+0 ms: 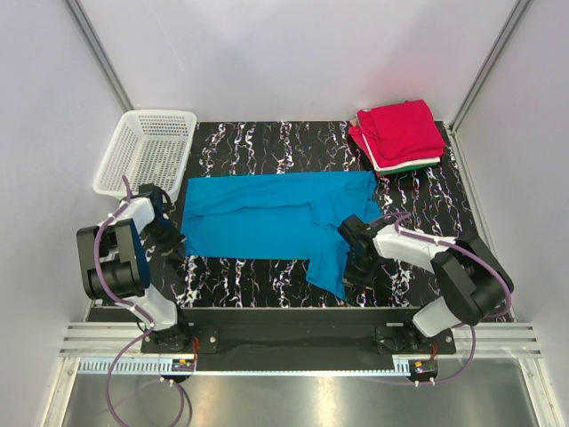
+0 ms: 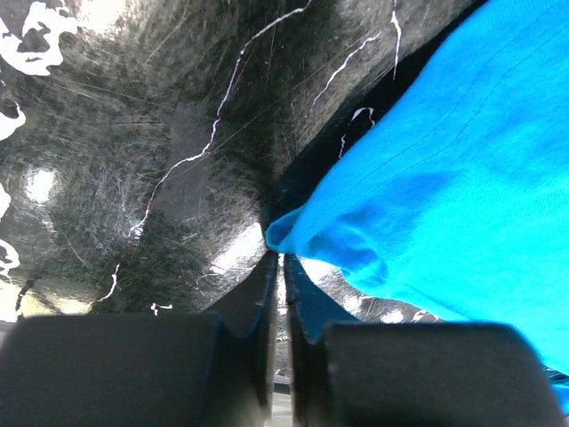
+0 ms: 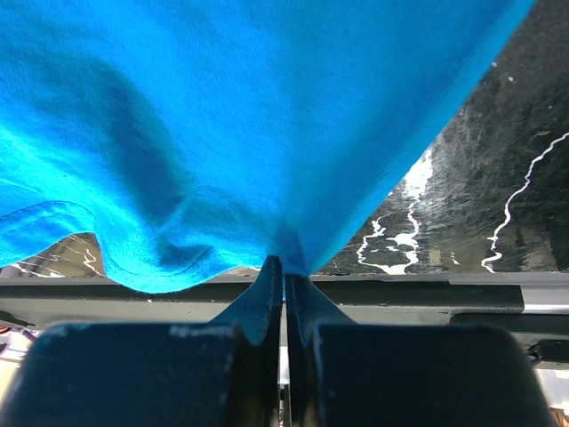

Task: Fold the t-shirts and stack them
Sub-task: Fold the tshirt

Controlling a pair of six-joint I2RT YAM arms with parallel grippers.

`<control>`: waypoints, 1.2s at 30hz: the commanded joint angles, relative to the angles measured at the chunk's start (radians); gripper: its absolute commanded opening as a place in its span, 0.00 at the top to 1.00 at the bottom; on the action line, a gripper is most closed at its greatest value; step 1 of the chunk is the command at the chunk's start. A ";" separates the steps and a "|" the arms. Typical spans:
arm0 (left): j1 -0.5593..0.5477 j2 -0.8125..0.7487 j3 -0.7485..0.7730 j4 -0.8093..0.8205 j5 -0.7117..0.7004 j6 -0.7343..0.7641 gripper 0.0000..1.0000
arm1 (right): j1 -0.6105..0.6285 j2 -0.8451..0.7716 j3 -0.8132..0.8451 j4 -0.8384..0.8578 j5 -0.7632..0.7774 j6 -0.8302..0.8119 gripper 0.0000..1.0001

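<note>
The bright blue t-shirt [image 1: 267,218] lies spread across the middle of the black marbled table, partly folded, with a flap hanging toward the front at the right. My left gripper [image 1: 171,242] is shut on its near left corner [image 2: 289,233]. My right gripper [image 1: 349,271] is shut on the edge of the blue flap [image 3: 222,133] near the table's front edge. A stack of folded shirts, red [image 1: 400,132] on top with green and white edges below, sits at the back right corner.
A white plastic mesh basket [image 1: 147,151] stands at the back left corner, just behind my left arm. The table's front edge rail [image 3: 427,294] runs right below my right gripper. Walls enclose the table on three sides.
</note>
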 commanded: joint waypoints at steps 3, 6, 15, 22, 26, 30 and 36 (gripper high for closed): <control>0.004 -0.010 0.027 0.017 -0.005 0.013 0.98 | 0.010 -0.001 0.030 0.011 0.026 -0.006 1.00; 0.005 -0.010 0.025 0.013 -0.014 0.013 1.00 | 0.012 -0.008 0.032 0.003 0.031 -0.005 1.00; 0.005 -0.030 0.035 0.013 -0.010 0.007 1.00 | 0.012 -0.020 0.035 -0.004 0.039 0.003 1.00; 0.004 -0.044 0.025 0.009 -0.011 0.013 0.58 | 0.012 -0.017 0.039 -0.001 0.032 -0.002 1.00; 0.004 -0.039 0.024 0.012 -0.011 0.015 0.55 | 0.012 -0.012 0.039 -0.003 0.029 -0.006 1.00; 0.004 -0.013 0.036 0.015 0.001 0.018 0.55 | 0.013 -0.008 0.042 -0.003 0.026 -0.009 1.00; 0.004 -0.009 0.029 0.024 0.001 0.015 0.72 | 0.010 -0.009 0.038 0.000 0.023 -0.011 1.00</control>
